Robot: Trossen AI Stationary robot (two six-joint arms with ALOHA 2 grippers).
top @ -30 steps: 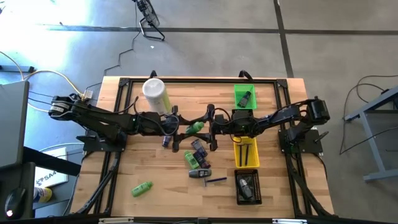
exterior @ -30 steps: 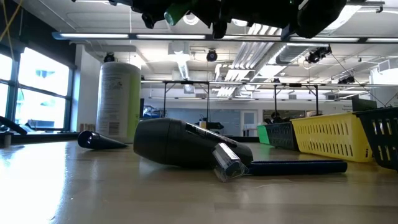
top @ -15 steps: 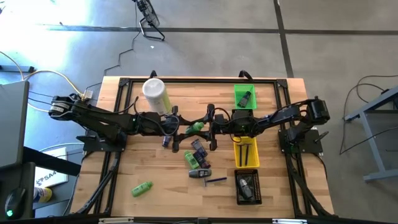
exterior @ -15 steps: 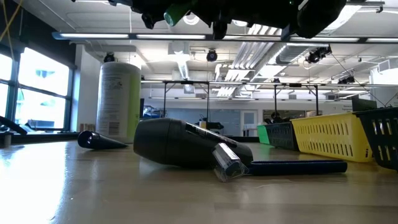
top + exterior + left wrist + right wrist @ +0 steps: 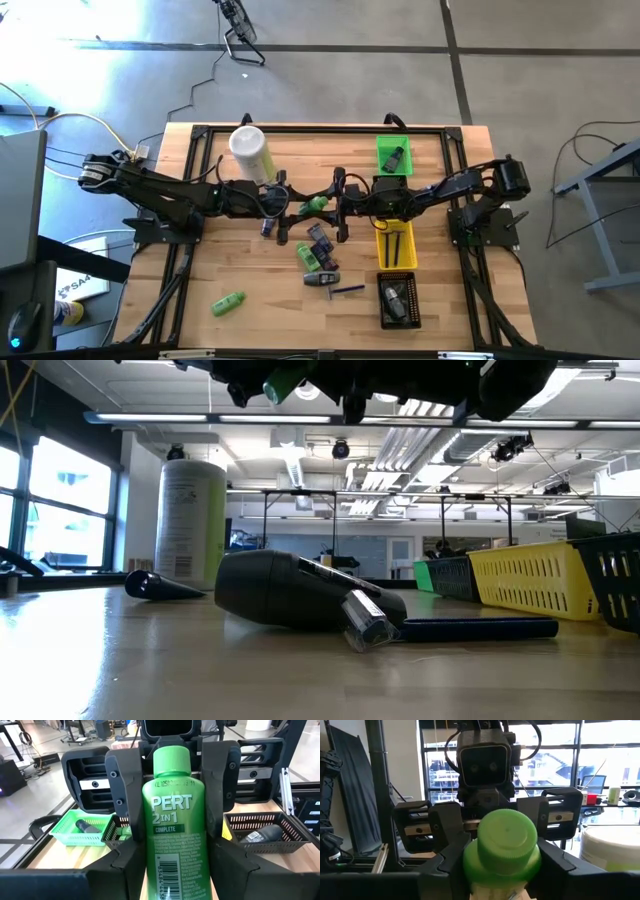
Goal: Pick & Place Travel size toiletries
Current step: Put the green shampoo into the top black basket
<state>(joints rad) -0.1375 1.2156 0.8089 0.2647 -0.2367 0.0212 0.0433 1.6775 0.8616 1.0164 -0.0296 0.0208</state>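
Note:
A bright green mini bottle (image 5: 313, 204) marked PERT (image 5: 174, 825) hangs in the air over the middle of the table, its cap (image 5: 506, 836) pointing toward the table's right. My left gripper (image 5: 296, 207) and my right gripper (image 5: 334, 205) meet at it from opposite sides, both shut on it. In the low view only a green bit (image 5: 283, 382) shows at the top. More toiletries lie in a pile (image 5: 318, 252) below it, dark tubes and a green bottle. Another green bottle (image 5: 228, 302) lies near the front left. My left gripper pinches the bottle's lower body (image 5: 176, 880) between its two fingers (image 5: 125, 870). It comes level from the table's left, fingers along the bottle, which is lifted clear and lies level. My right gripper has its two fingers (image 5: 451, 862) on either side of the bottle's shoulder (image 5: 172, 790), just behind the cap. It comes level from the table's right, fingers along the bottle.
A large pale-green canister (image 5: 251, 150) stands at the far left of centre. A green bin (image 5: 381, 160), a yellow bin (image 5: 384, 250) and a black bin (image 5: 385, 310) line the right side. A thin dark blue stick (image 5: 347, 290) lies by the pile.

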